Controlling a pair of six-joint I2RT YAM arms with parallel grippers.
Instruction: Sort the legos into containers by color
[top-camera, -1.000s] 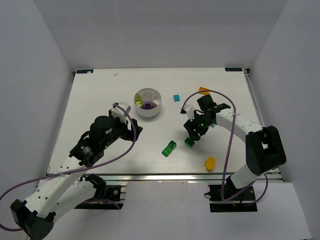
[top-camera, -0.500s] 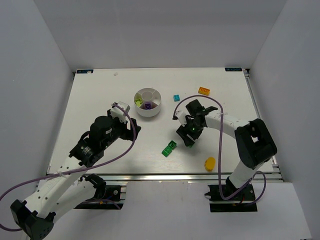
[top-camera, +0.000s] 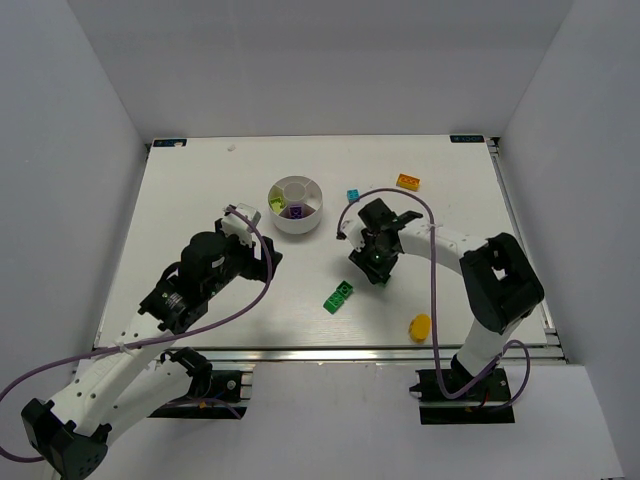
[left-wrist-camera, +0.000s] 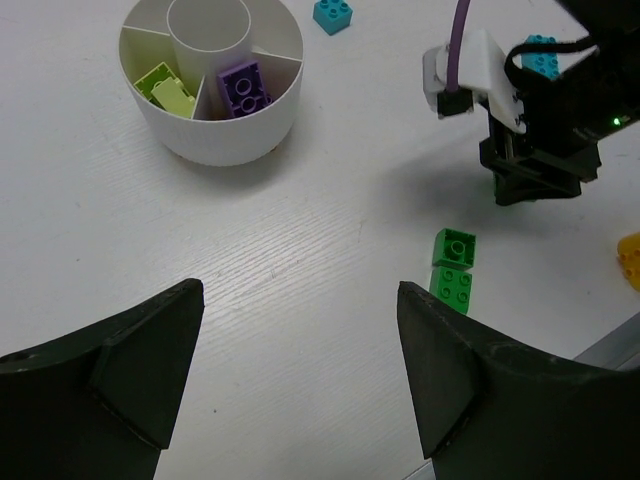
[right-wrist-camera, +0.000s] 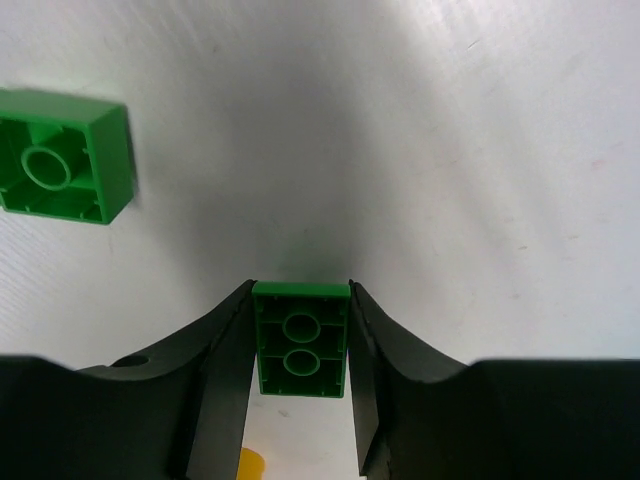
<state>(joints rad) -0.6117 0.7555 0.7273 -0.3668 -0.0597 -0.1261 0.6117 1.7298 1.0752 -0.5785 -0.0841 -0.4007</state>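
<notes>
Mid-table, right of center, the right gripper is clenched on a green brick. Both fingers sit flat against its long sides, and its hollow underside with two tubes faces the wrist camera. Dark shadow lies under the brick; can't tell if it touches the table or is lifted.

The green pair lies just near-left of that gripper, apart from it. The two bricks are side by side, one hollow side up, one studs up.

The dish stands far-left of the right gripper, with bare white table between them. Lime bricks are in its left wedge and a purple brick is in the wedge nearest the arms. The round well is in the middle.

The left gripper is released, fingers spread wide with nothing between them. It hangs over bare table on the near side of the dish, apart from the right gripper.

A cyan brick lies right of the dish, just beyond the right arm's wrist. An orange brick is further right, toward the far right corner. A yellow piece lies close to the near edge, right of the green pair.

No writing is readable. Blue tags sit at the table's two far corners, too small to read.

Walls close the left, far and right sides. A metal rail runs along the near edge. Bare surface shows left of the dish and along the far edge.
</notes>
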